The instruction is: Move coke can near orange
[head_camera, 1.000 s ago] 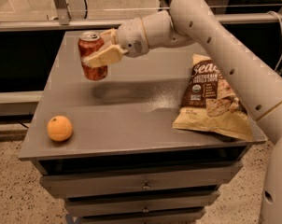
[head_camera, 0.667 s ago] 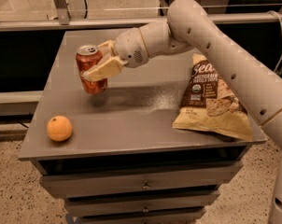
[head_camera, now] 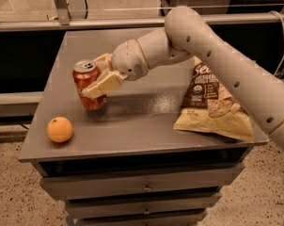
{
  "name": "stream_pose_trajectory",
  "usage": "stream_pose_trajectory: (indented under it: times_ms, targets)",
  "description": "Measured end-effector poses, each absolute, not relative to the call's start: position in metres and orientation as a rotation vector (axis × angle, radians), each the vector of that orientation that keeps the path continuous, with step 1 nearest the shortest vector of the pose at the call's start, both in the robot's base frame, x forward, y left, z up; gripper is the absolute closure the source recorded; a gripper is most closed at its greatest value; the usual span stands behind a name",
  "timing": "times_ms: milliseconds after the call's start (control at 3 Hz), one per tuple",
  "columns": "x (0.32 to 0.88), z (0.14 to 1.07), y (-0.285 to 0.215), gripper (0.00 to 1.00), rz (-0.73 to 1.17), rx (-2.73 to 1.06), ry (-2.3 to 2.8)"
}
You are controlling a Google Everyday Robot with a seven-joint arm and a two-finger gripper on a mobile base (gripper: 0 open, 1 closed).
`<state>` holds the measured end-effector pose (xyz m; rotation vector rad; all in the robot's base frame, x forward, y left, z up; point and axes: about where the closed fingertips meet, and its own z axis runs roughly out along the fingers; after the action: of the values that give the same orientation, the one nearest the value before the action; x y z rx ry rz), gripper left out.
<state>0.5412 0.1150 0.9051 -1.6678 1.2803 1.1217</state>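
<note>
**Can in grip, orange to the front-left: go slow, don't bump it**

My gripper [head_camera: 98,74] sits over the left-middle of the table [head_camera: 146,121]. The jaws are closed on the coke can [head_camera: 84,81], spread only to can width, one jaw across its front and the other behind it. The can is gripped around mid-body and leans a bit. Its base is at or just above the tabletop, can't tell which. The orange [head_camera: 59,129] lies near the front-left corner, apart from the can, w/ bare table btwn them.

How I'd do this leg well:
- Keep the can low and bring it upright before it goes down. A tilted base means it tips on release.
- Head front-left toward the orange but stop just beside it. It's round, so one nudge prob. rolls it off the edge.
- Set the base flat, then open the jaws evenly and back off w/o clipping the can.
- The chip bag [head_camera: 212,102] is well off to the right, so no issue there.

Writing: the can's red side shows faint pale marks, no script legible from here. The silver top and its opening are visible. The bag's big letters start "Se", w/ the rest cut off by my arm. There's a small round green seal below, fine print unreadable.
</note>
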Motion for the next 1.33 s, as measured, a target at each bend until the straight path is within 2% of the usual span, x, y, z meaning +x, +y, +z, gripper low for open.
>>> stream_pose_trajectory:
  times_ms: [1000,1333]
  targets:
    - [0.501,0.889,0.133,0.14,1.163,-1.731,1.195]
    - [0.498,0.888,0.133,0.0,1.159,-1.743,1.181]
